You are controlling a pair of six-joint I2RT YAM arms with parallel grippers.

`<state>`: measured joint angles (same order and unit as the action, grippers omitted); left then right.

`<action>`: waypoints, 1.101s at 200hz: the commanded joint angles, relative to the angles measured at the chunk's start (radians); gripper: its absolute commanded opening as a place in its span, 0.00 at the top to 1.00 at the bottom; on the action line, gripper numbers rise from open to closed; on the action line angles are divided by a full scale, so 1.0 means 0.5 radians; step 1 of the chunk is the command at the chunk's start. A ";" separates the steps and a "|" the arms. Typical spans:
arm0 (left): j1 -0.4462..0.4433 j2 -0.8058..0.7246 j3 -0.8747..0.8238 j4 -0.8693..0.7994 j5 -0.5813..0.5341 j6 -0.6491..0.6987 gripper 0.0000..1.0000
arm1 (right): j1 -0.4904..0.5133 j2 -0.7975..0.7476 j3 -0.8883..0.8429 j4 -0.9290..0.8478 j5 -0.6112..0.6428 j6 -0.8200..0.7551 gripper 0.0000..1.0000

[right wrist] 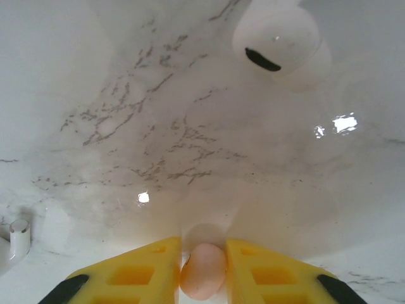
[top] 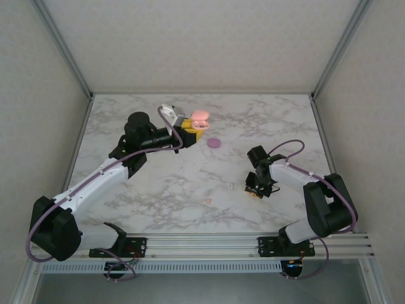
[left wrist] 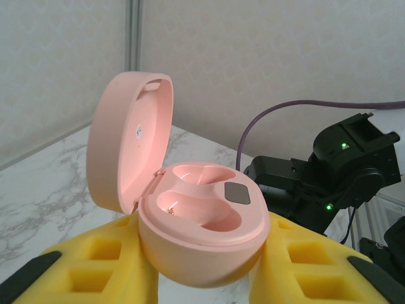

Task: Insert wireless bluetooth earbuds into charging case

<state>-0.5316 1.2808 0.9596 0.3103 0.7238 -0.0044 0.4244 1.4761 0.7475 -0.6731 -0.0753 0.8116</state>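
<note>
Left end effector (left wrist: 202, 269), right end effector (right wrist: 204, 272) clamped.

Wide bare marble table (top: 158, 190) between the arms, only a purple rounded piece (top: 214, 143) near the left gripper (top: 193, 130), a tiny pink bit (top: 208, 201) and a small white earbud mid-table. The pink case (left wrist: 202, 234) it grips has its lid (left wrist: 126, 139) standing up, walling one flank; both wells lie open from above. Ahead of the right gripper (right wrist: 203, 253), pinching a pink-orange earbud (right wrist: 204, 275), free marble up to a white earbud (right wrist: 278, 44)
</note>
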 commanded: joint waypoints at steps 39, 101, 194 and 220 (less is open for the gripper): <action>-0.017 -0.019 0.066 0.022 0.036 -0.013 0.75 | 0.014 -0.013 0.034 -0.014 0.073 -0.036 0.81; -0.017 -0.024 0.057 0.030 0.013 -0.009 0.75 | 0.057 -0.224 0.096 0.104 -0.099 -0.236 0.82; -0.015 0.007 0.069 0.017 0.036 0.000 0.75 | 0.057 -0.719 0.563 0.621 -1.078 -0.280 0.81; -0.016 0.010 0.070 0.014 0.039 0.002 0.75 | 0.058 -0.667 0.738 0.676 -1.381 -0.229 0.81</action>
<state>-0.5316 1.2846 0.9611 0.3103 0.7235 -0.0044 0.4458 1.1275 1.0359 -0.3935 -0.5575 0.6769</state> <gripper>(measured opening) 0.338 0.196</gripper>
